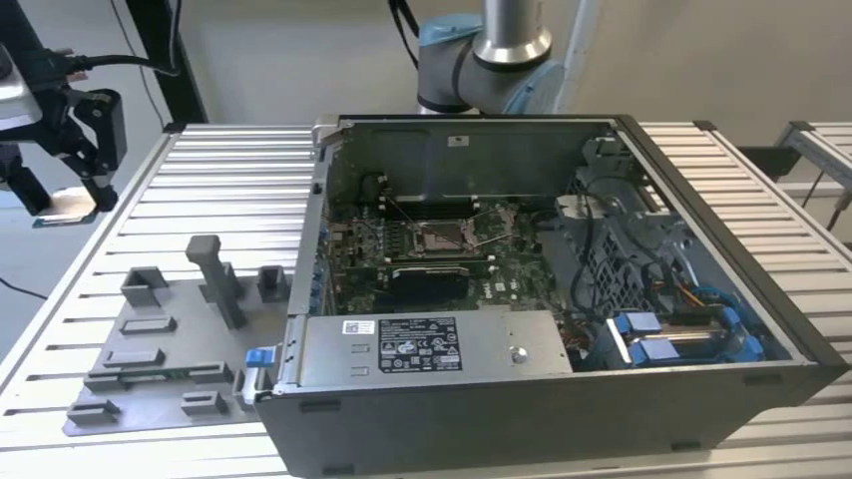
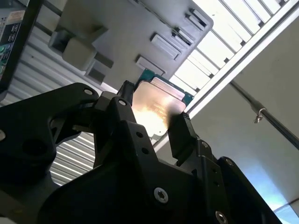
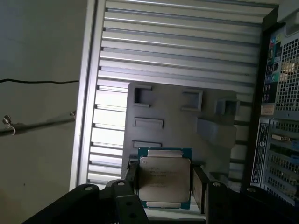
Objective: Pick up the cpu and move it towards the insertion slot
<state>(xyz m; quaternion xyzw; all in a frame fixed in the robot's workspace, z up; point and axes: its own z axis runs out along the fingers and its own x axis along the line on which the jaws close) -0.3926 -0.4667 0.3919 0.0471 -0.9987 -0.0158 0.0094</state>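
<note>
The cpu (image 1: 64, 214), a small flat square chip with a shiny metal top, hangs in the air beyond the ribbed table's edge, at the exterior view's far left. My gripper (image 1: 60, 200) is shut on it. In both wrist views the black fingers (image 3: 200, 186) press on opposite edges of the cpu (image 3: 164, 179) (image 2: 156, 109). The insertion slot (image 1: 444, 237), a silver-framed square socket with thin wire levers, lies on the motherboard inside the open computer case, well off toward the exterior view's right of the gripper.
A grey plastic fixture plate (image 1: 160, 349) with pockets and upright posts lies on the ribbed table (image 1: 226, 190) between the gripper and the case. The case wall (image 1: 317, 200) stands tall. A white-labelled silver box (image 1: 413, 344) and blue-clipped drive caddies fill the case's near side.
</note>
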